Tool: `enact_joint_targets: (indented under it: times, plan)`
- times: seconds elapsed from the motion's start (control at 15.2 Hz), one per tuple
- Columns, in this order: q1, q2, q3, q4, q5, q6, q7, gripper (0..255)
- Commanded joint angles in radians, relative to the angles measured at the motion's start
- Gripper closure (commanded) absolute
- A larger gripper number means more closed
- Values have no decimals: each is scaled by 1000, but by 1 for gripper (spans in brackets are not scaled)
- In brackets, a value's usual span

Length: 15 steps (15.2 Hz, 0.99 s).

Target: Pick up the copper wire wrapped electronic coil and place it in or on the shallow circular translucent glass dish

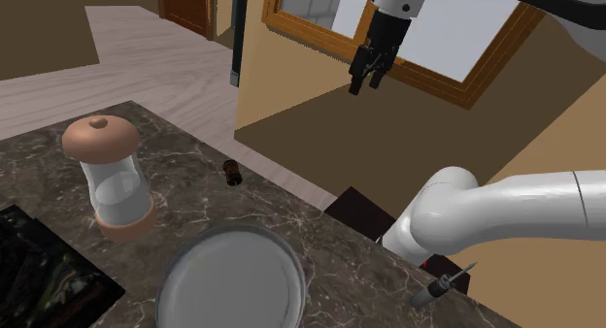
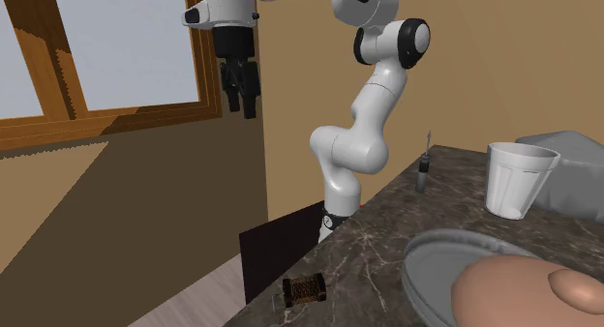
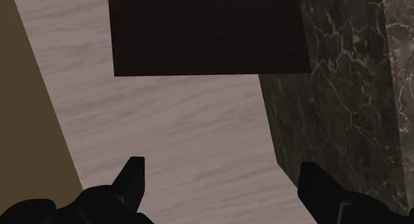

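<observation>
The small copper-wound coil (image 1: 231,171) (image 2: 303,291) lies on the dark marble counter, close to its edge. The shallow round glass dish (image 1: 233,282) (image 2: 426,252) rests empty on the same counter, nearer the shoulder camera. My black gripper (image 1: 366,83) (image 2: 242,107) (image 3: 223,166) hangs high in the air beyond the counter's edge, far above and away from the coil, in front of the wood-framed window. Its fingers (image 3: 133,173) stand wide apart with nothing between them. Below them the wrist view looks down on pale floor and the dark stand (image 3: 209,37).
A clear jar with a brown lid (image 1: 109,176) stands at the shoulder view's left of the dish. A white cup (image 2: 520,178) and a thin pointed tool (image 1: 442,285) (image 2: 423,170) sit near the arm's base. A black object (image 1: 39,278) lies at the counter's near left corner.
</observation>
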Motion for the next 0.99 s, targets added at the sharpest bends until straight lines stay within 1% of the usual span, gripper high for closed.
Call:
enact_joint_targets:
  times: [0.0,0.46,0.92]
  plan:
    - [0,0,0,0,0,0,0,0]
    - [43,65,131,-49,108,106,167,0]
    - [82,190,262,-39,194,227,327,0]
